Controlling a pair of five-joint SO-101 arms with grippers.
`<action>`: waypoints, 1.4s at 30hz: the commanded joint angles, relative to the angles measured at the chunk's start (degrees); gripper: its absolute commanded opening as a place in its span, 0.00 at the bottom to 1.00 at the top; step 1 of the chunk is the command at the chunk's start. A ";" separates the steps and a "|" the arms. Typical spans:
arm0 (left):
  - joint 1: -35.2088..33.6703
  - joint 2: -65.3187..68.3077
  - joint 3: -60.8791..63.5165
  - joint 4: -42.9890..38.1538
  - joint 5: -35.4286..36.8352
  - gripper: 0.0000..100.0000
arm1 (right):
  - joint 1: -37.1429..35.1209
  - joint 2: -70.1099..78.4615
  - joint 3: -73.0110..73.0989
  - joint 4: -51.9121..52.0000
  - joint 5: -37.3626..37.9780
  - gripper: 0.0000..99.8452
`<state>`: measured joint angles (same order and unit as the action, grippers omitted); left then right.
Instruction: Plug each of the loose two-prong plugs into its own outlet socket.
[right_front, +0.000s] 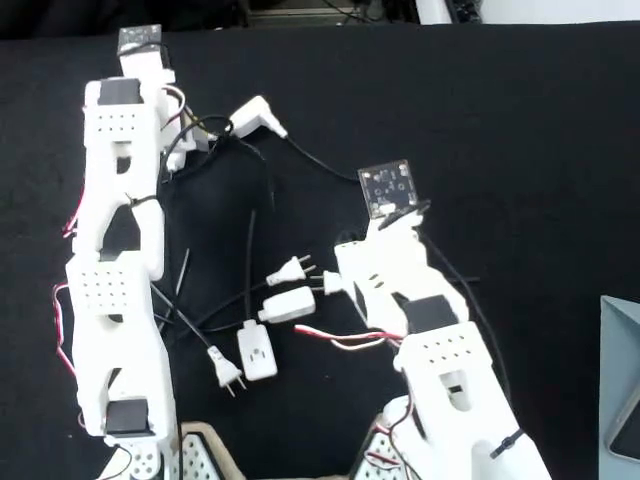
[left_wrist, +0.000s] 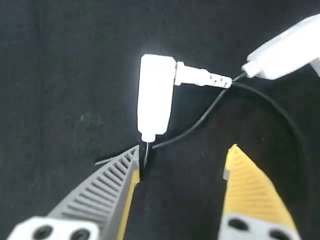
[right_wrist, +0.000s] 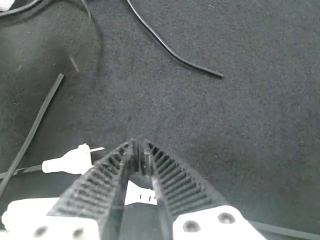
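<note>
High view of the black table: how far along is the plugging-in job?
Done, it seems: one white two-prong plug sits in a white socket block by the left arm's open fingers. In hand: nothing; the right arm's fingers are shut, apparently empty. Remaining: an upper loose plug beside one free white socket, a lower loose plug beside a second free socket.

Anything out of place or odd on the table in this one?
Mildly odd: the black cords cross in a tangle, and one ends in a bare cut tip. A red-and-white wire sticks out from the right arm beside a white socket. Nothing looks broken or spilled.
</note>
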<state>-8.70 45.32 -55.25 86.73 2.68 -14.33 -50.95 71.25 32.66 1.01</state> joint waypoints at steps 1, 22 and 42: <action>-0.04 -1.49 -8.92 7.38 -2.02 0.28 | 0.35 -1.10 -0.13 -0.97 0.44 0.01; 1.36 -40.09 22.90 13.98 -9.23 0.27 | -0.62 2.15 -1.10 -0.44 0.44 0.02; -12.79 -83.43 99.38 -20.04 -9.23 0.27 | -0.62 17.54 -22.20 26.46 -15.65 0.02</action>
<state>-19.78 -33.80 36.53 73.19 -6.37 -14.33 -33.63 51.82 57.80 -13.23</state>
